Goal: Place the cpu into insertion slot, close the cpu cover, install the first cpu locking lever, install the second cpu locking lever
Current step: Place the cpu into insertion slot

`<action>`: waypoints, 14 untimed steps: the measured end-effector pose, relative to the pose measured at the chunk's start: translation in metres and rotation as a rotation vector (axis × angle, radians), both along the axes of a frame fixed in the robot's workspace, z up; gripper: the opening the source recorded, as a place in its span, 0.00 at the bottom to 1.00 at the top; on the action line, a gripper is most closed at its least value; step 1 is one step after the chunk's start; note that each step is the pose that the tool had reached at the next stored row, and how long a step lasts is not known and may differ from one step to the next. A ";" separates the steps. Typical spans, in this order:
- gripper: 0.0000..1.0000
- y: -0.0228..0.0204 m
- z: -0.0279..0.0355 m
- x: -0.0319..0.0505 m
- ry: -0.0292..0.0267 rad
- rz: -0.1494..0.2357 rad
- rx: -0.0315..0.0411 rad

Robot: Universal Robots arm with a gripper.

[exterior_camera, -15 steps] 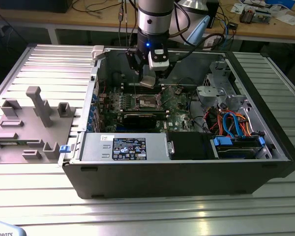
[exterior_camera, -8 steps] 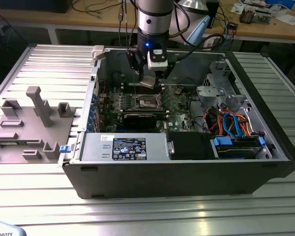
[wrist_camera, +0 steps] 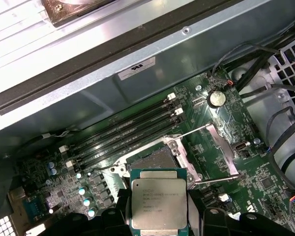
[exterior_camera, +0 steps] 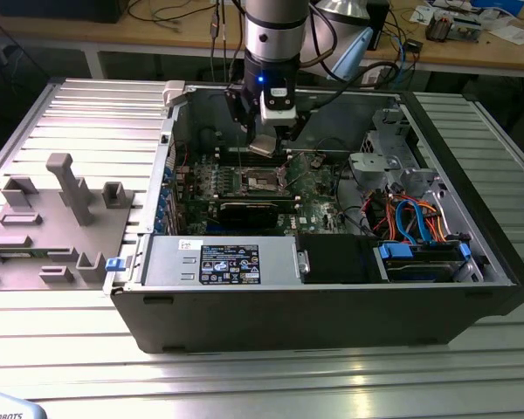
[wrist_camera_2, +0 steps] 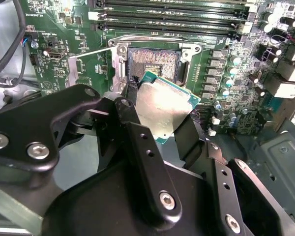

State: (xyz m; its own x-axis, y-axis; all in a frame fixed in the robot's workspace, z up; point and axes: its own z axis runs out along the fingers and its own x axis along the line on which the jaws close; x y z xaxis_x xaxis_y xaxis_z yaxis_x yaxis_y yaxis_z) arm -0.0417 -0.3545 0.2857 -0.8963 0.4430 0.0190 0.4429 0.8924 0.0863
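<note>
Pincer pinches the cpu by its edges, upper middle of the exterior view, above the bare insertion slot (cpu cover stands open).

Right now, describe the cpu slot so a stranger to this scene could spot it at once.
Look inside the open computer case at the green board. Near its middle, below the cpu the gripper holds, sits the slot. It is square with a dark contact field and metal rim, unlike the long black memory slots beside it.
</note>
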 end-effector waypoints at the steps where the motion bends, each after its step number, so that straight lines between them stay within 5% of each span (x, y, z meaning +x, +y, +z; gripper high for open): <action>1: 0.55 0.0000 0.0000 0.0000 0.0000 -0.003 0.0000; 14: 0.55 0.0000 -0.0003 0.0000 0.0000 -0.067 0.0000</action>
State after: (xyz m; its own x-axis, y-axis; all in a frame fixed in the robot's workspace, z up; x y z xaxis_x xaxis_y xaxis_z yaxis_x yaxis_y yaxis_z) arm -0.0417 -0.3545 0.2854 -0.8649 0.5016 0.0190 0.5013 0.8610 0.0863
